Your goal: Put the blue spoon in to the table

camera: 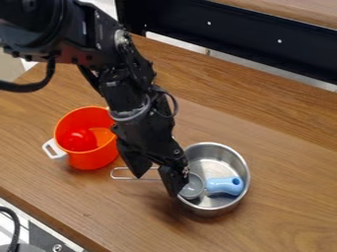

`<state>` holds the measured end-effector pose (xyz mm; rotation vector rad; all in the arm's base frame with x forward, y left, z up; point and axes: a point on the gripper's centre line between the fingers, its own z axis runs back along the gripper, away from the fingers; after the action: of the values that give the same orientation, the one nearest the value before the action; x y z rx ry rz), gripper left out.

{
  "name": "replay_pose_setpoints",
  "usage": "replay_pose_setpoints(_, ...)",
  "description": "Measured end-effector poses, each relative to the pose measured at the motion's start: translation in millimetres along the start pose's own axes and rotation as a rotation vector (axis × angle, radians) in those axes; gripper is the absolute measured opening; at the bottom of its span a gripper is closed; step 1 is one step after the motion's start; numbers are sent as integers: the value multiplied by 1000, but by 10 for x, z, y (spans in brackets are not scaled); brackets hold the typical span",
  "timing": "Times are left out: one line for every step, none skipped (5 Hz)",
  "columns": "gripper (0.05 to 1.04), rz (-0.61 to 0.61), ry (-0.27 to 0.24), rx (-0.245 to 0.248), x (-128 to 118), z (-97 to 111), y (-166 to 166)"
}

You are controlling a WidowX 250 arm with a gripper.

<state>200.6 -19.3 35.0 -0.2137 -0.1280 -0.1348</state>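
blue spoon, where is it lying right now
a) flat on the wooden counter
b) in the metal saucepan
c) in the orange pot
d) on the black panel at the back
b, since the blue spoon lies within the round wall of the metal saucepan, its gray bowl toward the side with the wire handle.

Can read no text, label, brand, number or sign anywhere in the frame
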Motion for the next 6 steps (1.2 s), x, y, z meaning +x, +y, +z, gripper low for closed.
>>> replay_pose_setpoints(1001, 7, 13, 0, -21, -24, 5)
replay_pose_setpoints(1001, -83, 60, 21, 10, -6, -74)
replay_pose_setpoints(1001, -173, 82, 38, 83, 10, -131)
replay_pose_setpoints(1001, -262, 80, 24, 184, -59, -197)
replay_pose_setpoints(1001, -410, 50, 11, 281, -160, -337)
replay_pose_setpoints(1001, -539, 10, -7, 421, -245, -423)
